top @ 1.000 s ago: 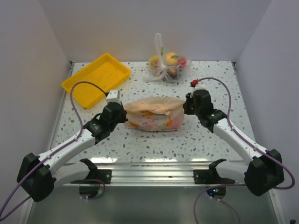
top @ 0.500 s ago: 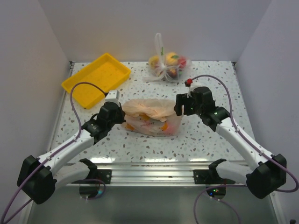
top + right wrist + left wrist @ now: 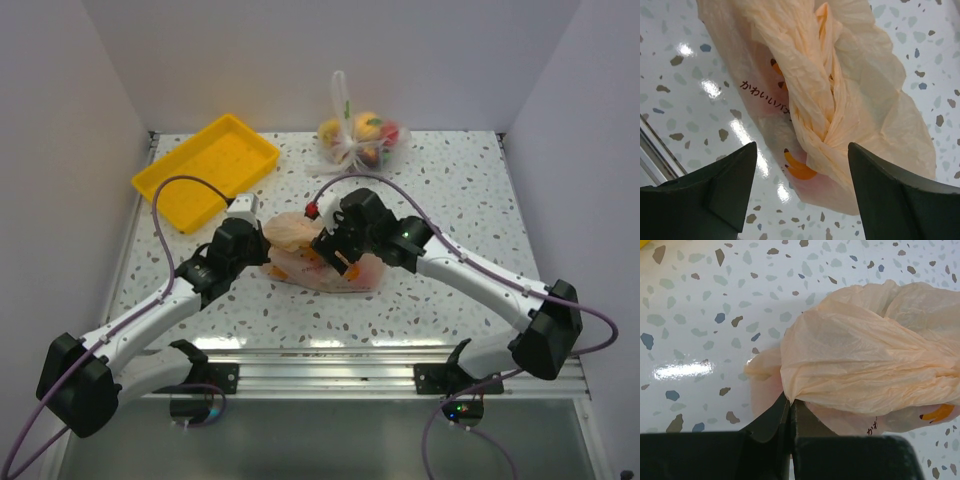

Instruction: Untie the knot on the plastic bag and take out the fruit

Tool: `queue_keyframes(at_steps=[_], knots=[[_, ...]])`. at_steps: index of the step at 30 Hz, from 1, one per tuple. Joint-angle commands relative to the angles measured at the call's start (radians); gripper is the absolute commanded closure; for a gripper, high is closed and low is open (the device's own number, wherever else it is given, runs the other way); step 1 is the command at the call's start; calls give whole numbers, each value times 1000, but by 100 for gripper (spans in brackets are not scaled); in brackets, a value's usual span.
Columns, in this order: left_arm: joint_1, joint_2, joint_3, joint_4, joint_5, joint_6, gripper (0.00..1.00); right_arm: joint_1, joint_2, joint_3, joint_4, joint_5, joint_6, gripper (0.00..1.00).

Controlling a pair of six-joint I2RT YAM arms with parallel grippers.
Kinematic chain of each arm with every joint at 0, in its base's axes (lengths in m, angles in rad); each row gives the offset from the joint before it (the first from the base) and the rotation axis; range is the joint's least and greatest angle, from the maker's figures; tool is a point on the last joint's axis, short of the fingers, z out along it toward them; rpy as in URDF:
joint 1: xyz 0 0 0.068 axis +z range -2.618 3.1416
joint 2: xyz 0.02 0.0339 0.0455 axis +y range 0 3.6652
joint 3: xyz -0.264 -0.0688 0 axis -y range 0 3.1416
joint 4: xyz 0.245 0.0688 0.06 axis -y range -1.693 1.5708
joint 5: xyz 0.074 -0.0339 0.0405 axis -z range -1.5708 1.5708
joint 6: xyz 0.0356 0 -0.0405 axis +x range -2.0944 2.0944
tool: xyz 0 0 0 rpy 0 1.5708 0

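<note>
At the middle of the speckled table [image 3: 450, 190] lies the plastic bag [image 3: 288, 235], peach-orange and crumpled, with both arms meeting over it. From the left side, the left gripper [image 3: 262, 245] reaches the bag's left end. Its wrist view shows the left gripper's [image 3: 789, 406] two dark fingers pressed together with no gap, and a fold of the bag's film [image 3: 850, 360] runs right into their tips, so it appears to be pinched there, though the exact contact is partly hidden by the bulging plastic.

From the right, the right gripper [image 3: 335, 250] hangs over the bag's middle and covers much of it in the top view. In its wrist view the right gripper's [image 3: 799, 147] jaws stand wide apart, one finger at each lower corner, touching nothing. The knot [image 3: 812, 95] shows as a twisted, rope-like band running lengthwise along the top of the bag, and its near end falls in the open gap between the two fingers, closer to the right-hand one. Small orange prints and a line of dark lettering show on the film beside the band. The fruit inside cannot be made out through the plastic.

Farther back, a yellow tray [image 3: 205, 165] sits at the left rear of the table, and a clear bag of fruit [image 3: 360, 135] sits at the rear centre, well apart from both grippers.
</note>
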Motion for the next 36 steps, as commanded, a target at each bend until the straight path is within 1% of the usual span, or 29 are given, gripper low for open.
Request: queue_keyframes(at_steps=[1,6,7,10,13,14,15,16,17,18,21,25,27,30,31,33,36], knots=[[5,-20,40,6,12,12,100,19,33,20,-46,47,-79,24],[6,-32,42,-14,-7,9,100,30,70,-21,-17,107,-85,35],[5,-34,40,-17,-10,9,100,31,84,-26,-17,116,-85,40],[5,-35,42,-24,-22,9,100,30,90,-52,-4,148,-85,46],[5,-37,40,-29,-25,7,100,31,89,-64,0,154,-84,57],[5,-35,40,-32,-31,7,100,30,81,-66,-3,162,-79,69],[5,-37,40,-38,-48,6,100,30,74,-70,-3,173,-77,76],[5,-37,40,-43,-57,0,100,30,63,-76,5,186,-77,85],[5,-37,42,-63,-73,-9,100,28,26,-86,14,209,-76,96],[5,-35,43,-76,-111,-20,100,26,5,-108,45,220,-76,100],[6,-29,46,-121,-178,-72,100,-21,-95,-133,94,223,-50,100],[14,-23,48,-141,-205,-106,100,-171,-219,-150,161,147,63,100],[23,-14,55,-138,-192,-120,100,-197,-288,-175,226,154,105,100],[35,3,81,-114,-151,-135,100,-219,-341,-196,296,196,200,100],[39,9,91,-104,-137,-140,100,-220,-347,-199,313,211,250,100],[49,31,124,-68,-88,-146,100,-221,-353,-210,356,251,304,100],[52,70,187,-32,-51,-138,100,-220,-342,-213,382,275,392,100]])
